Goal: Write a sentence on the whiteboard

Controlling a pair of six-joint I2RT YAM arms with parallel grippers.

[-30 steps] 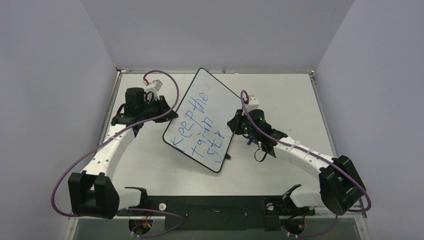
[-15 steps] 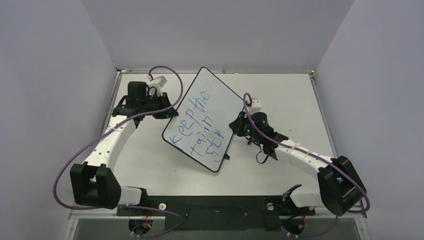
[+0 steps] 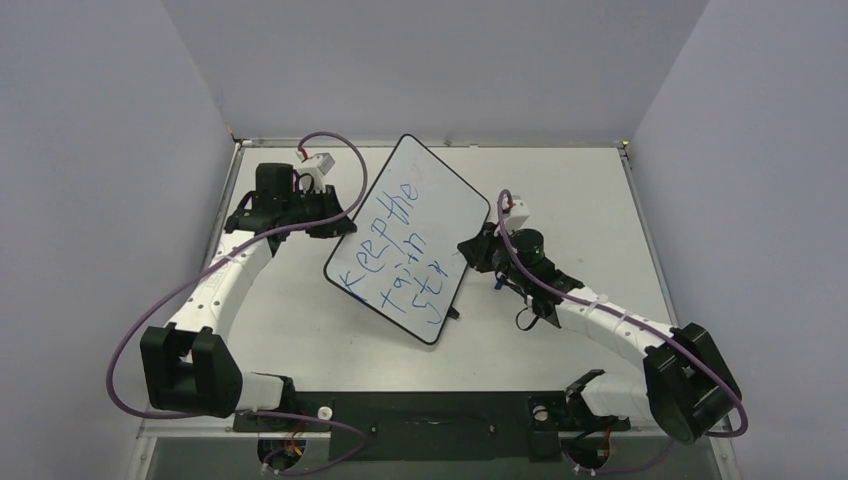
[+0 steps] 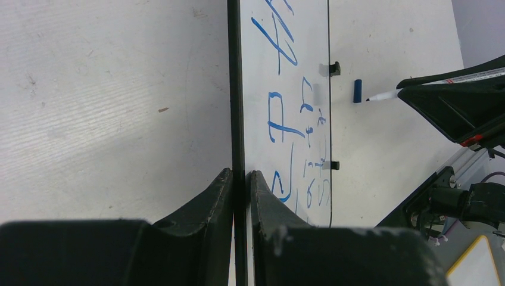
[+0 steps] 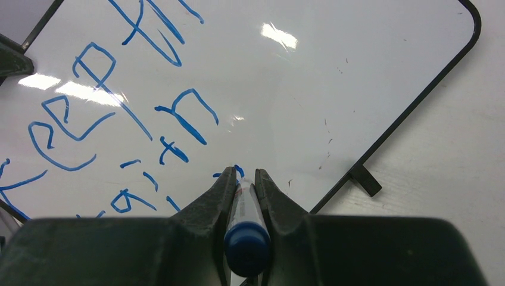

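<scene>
While clamped at its left rim, is held up at a tilt, diagonally over the middle of the white table: whiteboard, black-rimmed and round-cornered, far corner close to the back wall, near corner pointing toward the arm bases. Open table room to the right of the board and at the back right. Narrower strip on the left, taken up by the left arm. Plain walls on three sides.

Left gripper: closed narrow on the board's thin black rim, one finger on each face. Board seen edge-on from the left wrist, so most of the writing foreshortened and hard to read there.

Right gripper: pinched on a blue-ended marker, barrel between the fingers, aimed at the board's surface near its right rim. Tip hidden behind the fingers in the right wrist view, so contact with the surface cannot be confirmed.

Sentence: blue handwriting in three slanted lines across the board's left and middle area. First line legible as "Keep the", second unclear, third begins "Str". Upper right of the board bare. Writing cut off at the frame edge in the right wrist view.

Small blue cap: flat on the table just beyond the board's right rim, near the marker tip.

Small black foot: projecting from the rim over the table.
</scene>
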